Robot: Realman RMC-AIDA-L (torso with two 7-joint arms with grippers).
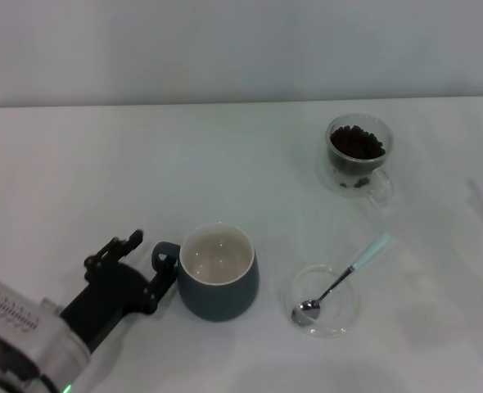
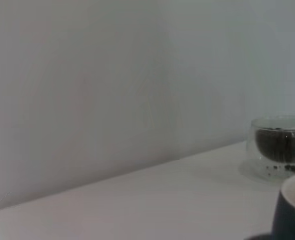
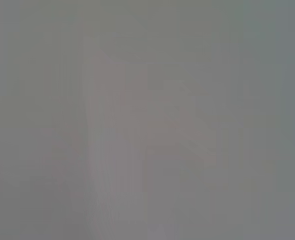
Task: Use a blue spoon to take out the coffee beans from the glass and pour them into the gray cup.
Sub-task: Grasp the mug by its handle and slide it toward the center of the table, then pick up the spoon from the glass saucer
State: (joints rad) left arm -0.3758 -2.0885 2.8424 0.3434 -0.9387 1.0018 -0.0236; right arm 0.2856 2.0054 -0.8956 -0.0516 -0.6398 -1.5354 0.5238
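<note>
The gray cup (image 1: 218,274) stands at the front centre, its inside white, its handle turned to my left. My left gripper (image 1: 150,264) is beside that handle, fingers apart and holding nothing. The glass (image 1: 358,153) with the coffee beans (image 1: 357,142) stands at the back right. The blue spoon (image 1: 340,280) lies with its bowl in a flat clear dish (image 1: 344,315) and its pale handle pointing back right. The left wrist view shows the glass (image 2: 280,147) with its beans (image 2: 281,144) and the cup's edge (image 2: 291,212). The right gripper is out of view.
The white table (image 1: 78,180) meets a plain wall at the back. A few loose beans (image 1: 358,183) lie at the bottom of the glass. The right wrist view shows only a blank grey surface.
</note>
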